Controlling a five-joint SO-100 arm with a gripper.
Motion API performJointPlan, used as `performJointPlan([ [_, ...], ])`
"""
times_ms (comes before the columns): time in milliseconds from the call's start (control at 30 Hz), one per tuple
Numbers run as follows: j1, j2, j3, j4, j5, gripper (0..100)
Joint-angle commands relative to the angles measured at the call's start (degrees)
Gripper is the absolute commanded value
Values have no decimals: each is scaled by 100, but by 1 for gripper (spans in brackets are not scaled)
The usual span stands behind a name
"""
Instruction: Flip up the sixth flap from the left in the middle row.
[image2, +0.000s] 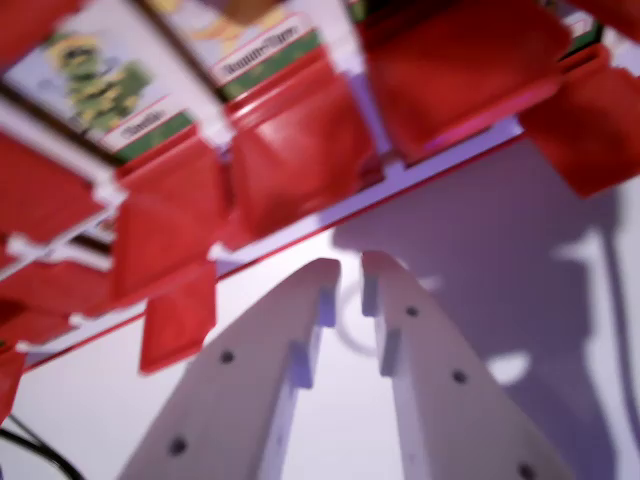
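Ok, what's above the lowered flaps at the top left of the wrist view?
Above the lowered flaps, two picture cards show: cartoon figures with green name strips, text too blurred to read. The lowered flaps leave their own cards uncovered. The gripper touches nothing.

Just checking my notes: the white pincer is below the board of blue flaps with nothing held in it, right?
The flap colour is wrong: the wrist view shows red flaps, not blue. The rest holds: the white pincer sits below the board with nothing in it.
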Motion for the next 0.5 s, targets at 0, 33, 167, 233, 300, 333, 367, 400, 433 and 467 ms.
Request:
performJointPlan([
  [0,-18,88,-615,-176,26,2],
  [33,-18,44,-642,-202,35,2],
  [167,-44,-88,-765,-264,62,2],
  [233,-53,-141,-800,-299,88,2],
  [300,-53,-193,-844,-352,97,2],
  [333,-53,-220,-861,-378,97,2],
  [367,-53,-237,-896,-396,88,2],
  [400,-53,-272,-940,-413,88,2],
  [433,-53,-299,-984,-439,79,2],
  [467,-53,-325,-1011,-466,70,2],
])
